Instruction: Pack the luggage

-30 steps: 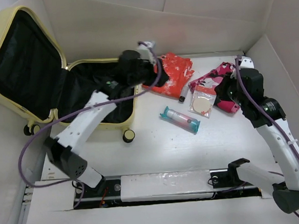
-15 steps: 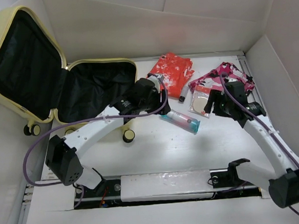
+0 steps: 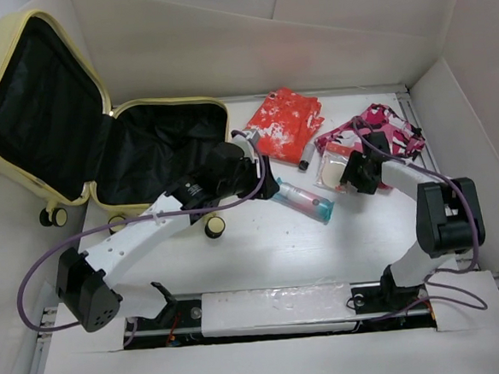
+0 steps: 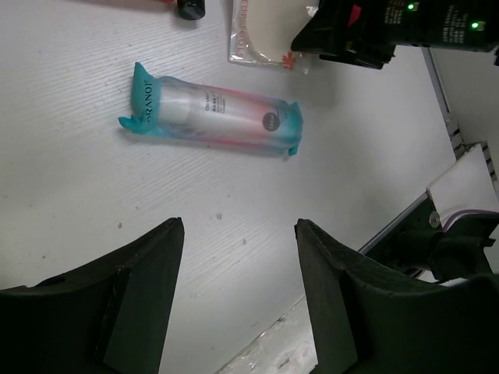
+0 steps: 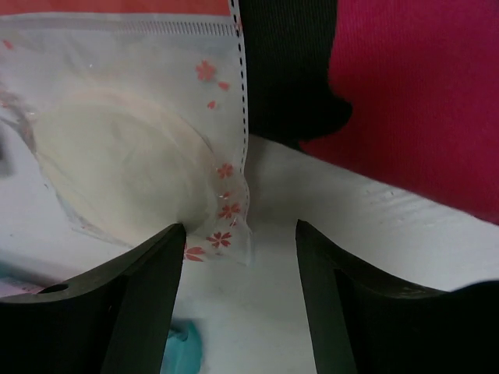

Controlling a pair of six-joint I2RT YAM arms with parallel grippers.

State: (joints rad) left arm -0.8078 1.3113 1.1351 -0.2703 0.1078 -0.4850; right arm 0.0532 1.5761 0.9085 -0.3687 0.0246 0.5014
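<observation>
The luggage (image 3: 166, 150), a pale yellow suitcase, lies open at the left with its black-lined lid (image 3: 38, 107) leaning back. My left gripper (image 3: 264, 187) hovers open over the table just right of the suitcase. In the left wrist view its fingers (image 4: 148, 288) are empty, and a teal-ended tube pack (image 4: 214, 121) lies ahead of them. My right gripper (image 3: 352, 178) is low over a clear packet with a round pad (image 3: 332, 171). In the right wrist view it stands open (image 5: 239, 234), and the packet's flowered corner (image 5: 222, 234) lies beside the left finger.
An orange-red packet (image 3: 284, 125) and a pink patterned pouch (image 3: 378, 131) lie at the back. A small black-capped item (image 3: 303, 163) sits between them. The tube pack (image 3: 302, 200) lies between the two grippers. White walls enclose the table at the back and sides.
My left arm has swung from the suitcase's edge down toward the tube pack. The right arm has moved from the pink pouch to the pad packet, and its jaws stand wider.
</observation>
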